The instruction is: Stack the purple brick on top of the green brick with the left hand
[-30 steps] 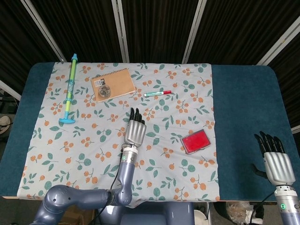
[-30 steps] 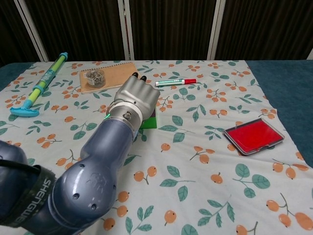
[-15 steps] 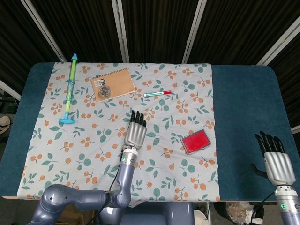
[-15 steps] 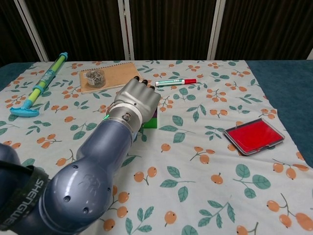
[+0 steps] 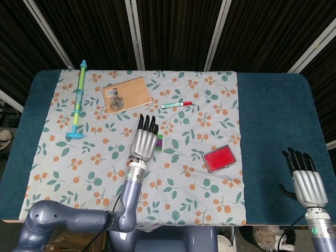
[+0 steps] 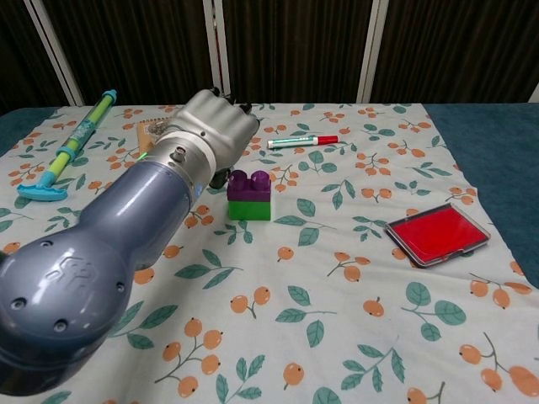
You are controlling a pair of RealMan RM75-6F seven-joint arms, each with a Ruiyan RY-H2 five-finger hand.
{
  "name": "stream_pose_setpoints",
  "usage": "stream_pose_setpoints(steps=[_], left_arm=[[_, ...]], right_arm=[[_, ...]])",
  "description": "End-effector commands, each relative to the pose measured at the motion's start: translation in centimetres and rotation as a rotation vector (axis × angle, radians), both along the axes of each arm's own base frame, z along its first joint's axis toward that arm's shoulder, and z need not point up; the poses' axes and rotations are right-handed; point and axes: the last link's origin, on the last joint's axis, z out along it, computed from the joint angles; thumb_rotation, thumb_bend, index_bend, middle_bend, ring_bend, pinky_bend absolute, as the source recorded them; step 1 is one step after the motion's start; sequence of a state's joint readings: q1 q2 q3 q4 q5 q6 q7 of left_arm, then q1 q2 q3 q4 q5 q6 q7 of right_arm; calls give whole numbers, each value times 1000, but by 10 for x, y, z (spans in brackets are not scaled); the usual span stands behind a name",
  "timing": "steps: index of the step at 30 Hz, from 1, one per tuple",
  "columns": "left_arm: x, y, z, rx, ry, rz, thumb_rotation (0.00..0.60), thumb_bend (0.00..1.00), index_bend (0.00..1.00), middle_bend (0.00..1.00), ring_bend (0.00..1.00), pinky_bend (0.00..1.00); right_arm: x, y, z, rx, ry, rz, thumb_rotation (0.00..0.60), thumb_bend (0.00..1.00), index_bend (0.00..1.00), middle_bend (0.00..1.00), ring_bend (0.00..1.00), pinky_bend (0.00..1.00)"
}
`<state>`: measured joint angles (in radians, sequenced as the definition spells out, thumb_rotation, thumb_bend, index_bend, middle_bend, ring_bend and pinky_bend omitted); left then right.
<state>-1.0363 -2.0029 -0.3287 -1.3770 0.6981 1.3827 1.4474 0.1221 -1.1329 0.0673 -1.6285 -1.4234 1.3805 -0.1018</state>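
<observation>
The purple brick (image 6: 250,183) sits squarely on top of the green brick (image 6: 249,207) on the floral cloth, near the table's middle. From the head view only a bit of the purple brick (image 5: 159,142) shows beside my left hand (image 5: 144,140). That left hand (image 6: 208,128) hovers just left of the stack with its fingers stretched out, holding nothing and not touching the bricks. My right hand (image 5: 306,180) is at the front right over the blue table, fingers extended and empty.
A spiral notebook (image 5: 127,93) with a small dish of clips (image 5: 114,103) lies at the back left. A red-capped marker (image 5: 176,104) lies behind the bricks. A red stamp pad (image 5: 219,158) sits to the right, a blue-green tube toy (image 5: 77,100) far left.
My left hand has drawn off to the left and lifted, uncovering the purple brick standing on the green one. The right hand has barely moved.
</observation>
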Motion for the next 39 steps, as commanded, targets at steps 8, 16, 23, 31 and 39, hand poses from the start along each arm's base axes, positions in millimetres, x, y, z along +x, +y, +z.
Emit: stream_pose_setpoints(steps=[8, 16, 23, 31, 39], left_arm=[[-13, -5, -4, -62, -26, -20, 600, 487, 48, 0, 0, 0], [-21, -9, -15, -94, 4, -27, 600, 490, 31, 0, 0, 0], [-20, -11, -19, -88, 30, -43, 600, 491, 24, 0, 0, 0], [-27, -13, -23, -85, 67, -31, 600, 491, 23, 0, 0, 0], [-34, -12, -28, -85, 88, -15, 600, 491, 22, 0, 0, 0]], right_arm=[[1, 0, -1, 2, 1, 4, 600, 250, 65, 12, 1, 0], [1, 0, -1, 3, -1, 3, 600, 250, 65, 12, 1, 0], [0, -1, 0, -1, -3, -6, 600, 249, 65, 12, 1, 0], [1, 0, 2, -4, -13, -3, 600, 250, 65, 12, 1, 0], [1, 1, 2, 0, -20, -3, 600, 249, 65, 12, 1, 0]])
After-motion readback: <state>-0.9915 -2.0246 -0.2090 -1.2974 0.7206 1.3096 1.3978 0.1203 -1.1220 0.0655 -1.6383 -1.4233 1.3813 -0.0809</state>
